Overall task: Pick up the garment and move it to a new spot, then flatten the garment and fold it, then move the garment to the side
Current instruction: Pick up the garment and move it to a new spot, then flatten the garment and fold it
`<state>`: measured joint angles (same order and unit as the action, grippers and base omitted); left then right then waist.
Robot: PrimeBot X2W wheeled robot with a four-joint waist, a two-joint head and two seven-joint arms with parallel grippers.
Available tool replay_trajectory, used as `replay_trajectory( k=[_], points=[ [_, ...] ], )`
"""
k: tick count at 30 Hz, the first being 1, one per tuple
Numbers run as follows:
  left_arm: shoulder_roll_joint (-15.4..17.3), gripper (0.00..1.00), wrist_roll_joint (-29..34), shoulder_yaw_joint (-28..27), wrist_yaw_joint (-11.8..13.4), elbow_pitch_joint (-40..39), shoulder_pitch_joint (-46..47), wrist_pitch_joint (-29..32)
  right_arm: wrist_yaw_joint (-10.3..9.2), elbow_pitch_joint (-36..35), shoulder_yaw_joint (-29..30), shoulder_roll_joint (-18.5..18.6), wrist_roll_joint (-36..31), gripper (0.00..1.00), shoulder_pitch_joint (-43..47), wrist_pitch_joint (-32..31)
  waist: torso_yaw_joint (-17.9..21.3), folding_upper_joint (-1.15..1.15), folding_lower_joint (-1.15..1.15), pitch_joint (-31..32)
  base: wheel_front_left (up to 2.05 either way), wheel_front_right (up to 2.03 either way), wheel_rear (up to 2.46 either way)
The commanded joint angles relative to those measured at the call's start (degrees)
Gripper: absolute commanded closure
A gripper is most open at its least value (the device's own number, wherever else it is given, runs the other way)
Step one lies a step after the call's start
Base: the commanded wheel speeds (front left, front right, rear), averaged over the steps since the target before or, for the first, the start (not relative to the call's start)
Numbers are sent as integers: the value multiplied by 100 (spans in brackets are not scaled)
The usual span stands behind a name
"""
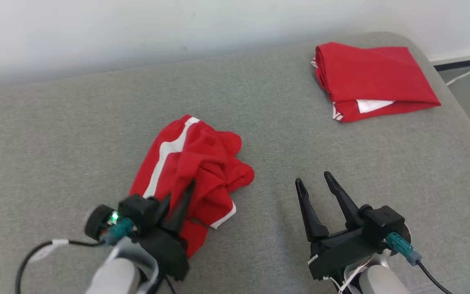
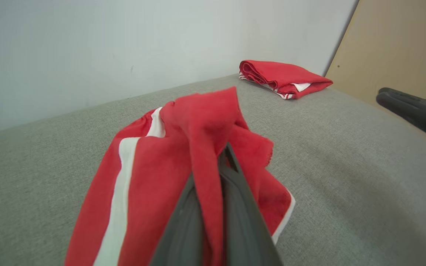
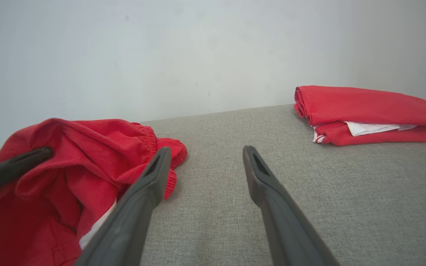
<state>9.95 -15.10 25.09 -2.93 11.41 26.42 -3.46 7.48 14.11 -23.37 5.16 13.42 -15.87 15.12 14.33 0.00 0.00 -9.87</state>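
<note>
A grey fabric-covered cushion (image 1: 55, 134) spreads under both arms. Nearest the head camera, the left gripper (image 1: 186, 192) has its jaws pressed together on a fold of the crumpled garment (image 1: 202, 159). In the left wrist view a band of red cloth runs down between the two dark fingers (image 2: 183, 229). The rest of that garment, red with white stripes, bunches around and just beyond the fingertips. It spills to both sides of them and rests on the cushion.

The right gripper (image 1: 313, 178) hovers over bare cushion, well apart from the left one. Its jaws stand wide apart with nothing between them. In the right wrist view the crumpled garment's gathered edge lies just beside the outside of one finger (image 3: 139, 199); whether the two touch cannot be told.

Far beyond the right gripper's fingertips, a folded garment (image 1: 369, 77) lies flat near the cushion's back corner. It is red too, with a white patch showing at its open edge. Behind everything rises a pale wall (image 1: 137, 24). Past the cushion's corner, a white cable (image 1: 469, 71) trails on the floor.
</note>
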Motion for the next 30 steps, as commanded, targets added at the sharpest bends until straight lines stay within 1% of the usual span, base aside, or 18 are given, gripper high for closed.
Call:
replay_trajectory(
  k=[1, 5, 9, 14, 18, 24, 30],
  points=[
    [-80, 0, -46, 45, 6, 59, -131, -128, 3, 21, 12, 43, -8, 0, 76, 2, -108, 0, 0, 89, 0, 0, 0],
    [-202, 0, -34, 85, 95, 84, -281, -480, 3, 53, 50, 66, -24, 0, 162, 2, -239, 0, 0, 224, 0, 0, 0],
    [-262, 0, -62, 28, 282, -96, -547, -765, 3, 62, 72, 75, -30, 0, 269, 2, -331, 0, 0, 359, 0, 0, 0],
    [-174, 0, -116, -40, 496, -324, -1018, -848, 3, 60, 121, 87, -43, 0, 385, 2, -464, 0, 0, 506, 0, 0, 0],
    [-91, 0, -194, -100, 593, -356, -1354, -858, 3, 56, 118, 75, -33, 0, 449, 2, -535, 0, 0, 540, 0, 0, 0],
    [-140, 0, -312, -116, 620, -184, -1641, -919, 3, 49, 124, 106, 2, 0, 432, 2, -589, 0, 0, 504, 0, 0, 0],
    [-246, 0, -475, -111, 516, 354, -1637, -1015, 3, 59, 41, 119, 35, 0, 328, 2, -535, 0, 0, 418, 0, 0, 0]
  ],
)
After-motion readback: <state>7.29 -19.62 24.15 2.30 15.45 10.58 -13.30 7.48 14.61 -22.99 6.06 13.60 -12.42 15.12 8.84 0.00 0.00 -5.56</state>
